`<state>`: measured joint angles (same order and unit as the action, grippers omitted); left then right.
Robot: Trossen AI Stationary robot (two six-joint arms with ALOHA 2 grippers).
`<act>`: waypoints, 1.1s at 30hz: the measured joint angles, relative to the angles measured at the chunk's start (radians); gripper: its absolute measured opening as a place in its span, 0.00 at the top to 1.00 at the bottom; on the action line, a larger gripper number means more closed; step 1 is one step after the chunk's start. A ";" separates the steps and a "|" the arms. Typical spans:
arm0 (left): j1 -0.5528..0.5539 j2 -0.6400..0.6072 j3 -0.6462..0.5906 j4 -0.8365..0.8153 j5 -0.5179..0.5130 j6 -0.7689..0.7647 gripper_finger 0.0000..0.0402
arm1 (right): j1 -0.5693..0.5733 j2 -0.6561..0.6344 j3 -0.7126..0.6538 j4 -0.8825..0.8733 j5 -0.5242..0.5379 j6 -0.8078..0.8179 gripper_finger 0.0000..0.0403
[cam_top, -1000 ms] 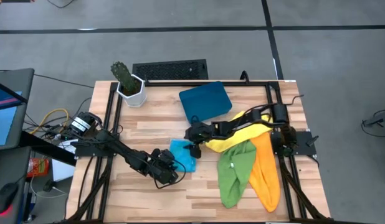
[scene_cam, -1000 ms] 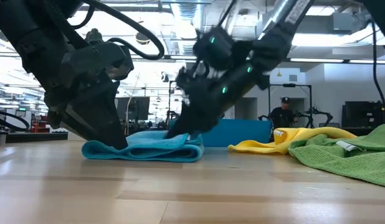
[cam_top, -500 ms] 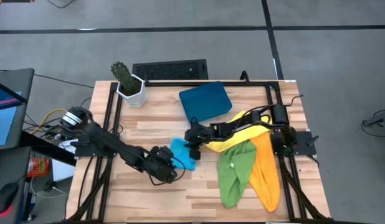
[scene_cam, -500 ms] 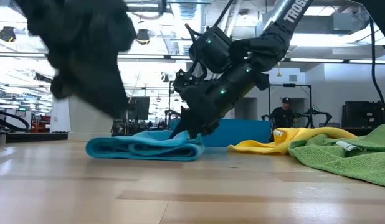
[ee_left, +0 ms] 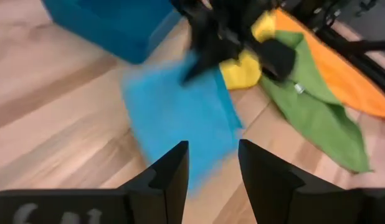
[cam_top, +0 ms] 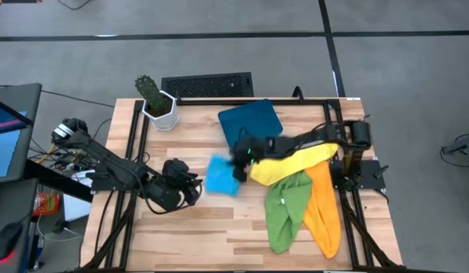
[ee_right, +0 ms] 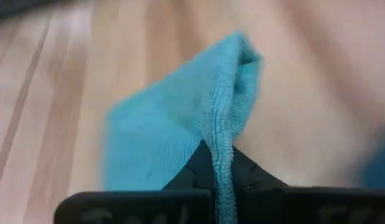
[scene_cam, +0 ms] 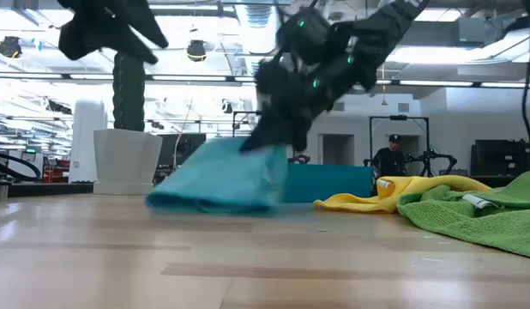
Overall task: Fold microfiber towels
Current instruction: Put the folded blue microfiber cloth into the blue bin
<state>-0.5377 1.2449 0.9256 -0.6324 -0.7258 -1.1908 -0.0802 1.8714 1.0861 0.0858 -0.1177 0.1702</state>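
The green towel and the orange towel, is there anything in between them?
No. In the high view, the green towel and the orange towel lie side by side, edges touching, with nothing between them.

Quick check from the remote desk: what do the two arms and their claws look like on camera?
Both arms are dark, jointed links. The left claw has two flat black fingers. The right claw has dark fingers too, and green lights glow on its wrist housing.

Wood-plank tabletop (cam_top: pixel 181 235) carries: white planter with cactus (cam_top: pixel 159 110) at ten o'clock; dark-blue tray (cam_top: pixel 250 121) at twelve; light blue towel (cam_top: pixel 221 176) near centre, one edge raised off the surface; yellow towel (cam_top: pixel 291 163), green towel (cam_top: pixel 288 208) and orange towel (cam_top: pixel 323 208) overlapping from three to five o'clock.
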 joint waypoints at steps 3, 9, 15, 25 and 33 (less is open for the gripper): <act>-0.006 -0.005 -0.001 -0.022 -0.009 0.000 0.67 | -0.067 -0.048 -0.002 -0.017 0.008 0.029 0.95; -0.011 0.002 -0.002 -0.039 0.008 -0.009 0.67 | -0.213 -0.139 0.000 0.030 0.015 0.100 0.95; -0.017 0.001 -0.002 -0.050 0.008 -0.010 0.67 | -0.332 -0.168 0.003 0.059 0.020 0.152 0.95; -0.018 0.001 -0.002 -0.055 0.004 -0.009 0.67 | -0.400 -0.148 -0.021 -0.086 0.147 0.137 0.95; -0.017 0.001 -0.002 -0.060 -0.030 -0.007 0.67 | -0.413 -0.148 -0.097 -0.102 0.201 0.136 0.91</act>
<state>-0.5549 1.2457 0.9241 -0.6928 -0.7555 -1.1978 -0.4934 1.7233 0.9893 -0.0164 0.0835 0.3065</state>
